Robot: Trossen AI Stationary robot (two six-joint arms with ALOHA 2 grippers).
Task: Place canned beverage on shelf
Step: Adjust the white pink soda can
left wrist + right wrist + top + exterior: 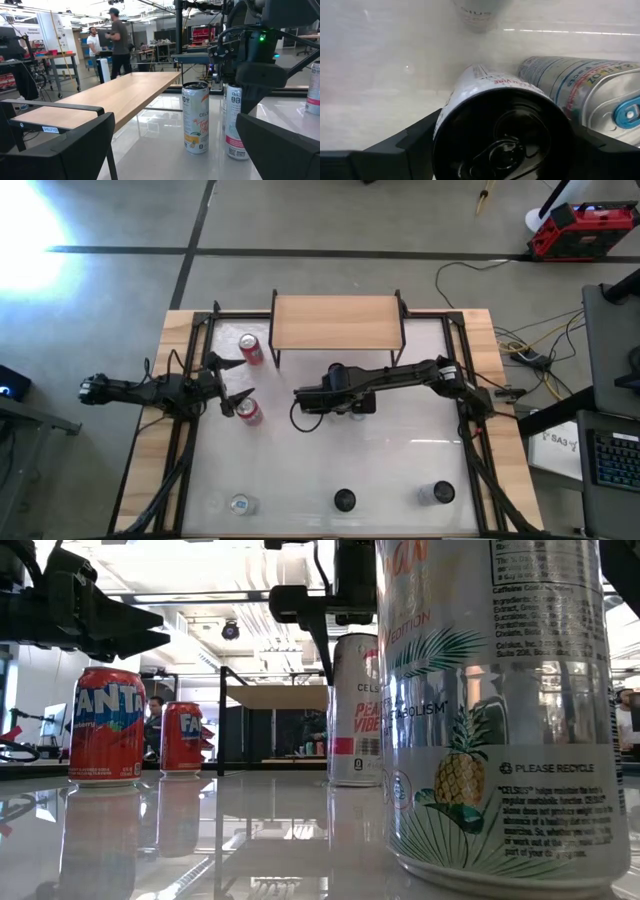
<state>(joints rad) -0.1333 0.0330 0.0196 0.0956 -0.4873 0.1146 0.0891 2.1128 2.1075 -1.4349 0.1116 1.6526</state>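
Observation:
A white-and-pink beverage can (355,710) with a black top (502,135) stands upright on the white table, just in front of the shelf (335,322). My right gripper (502,147) points down over it, open, one dark finger (405,145) on each side of the can's upper part. A second, orange-printed can (195,117) stands right beside it. My left gripper (236,380) waits open at the table's left, level, between two red Fanta cans (250,348) (248,412). My right gripper comes at the white-and-pink can from above, its fingers (322,645) reaching down past the can's top rim on two opposite sides. Whether the fingers touch the can's wall I cannot tell. The can stands on its base on the table.
The shelf's wooden top (115,95) is bare. Three more cans stand along the near edge (238,504) (344,500) (437,494); one fills the low view's right side (500,710). People stand in the room beyond the table (117,40).

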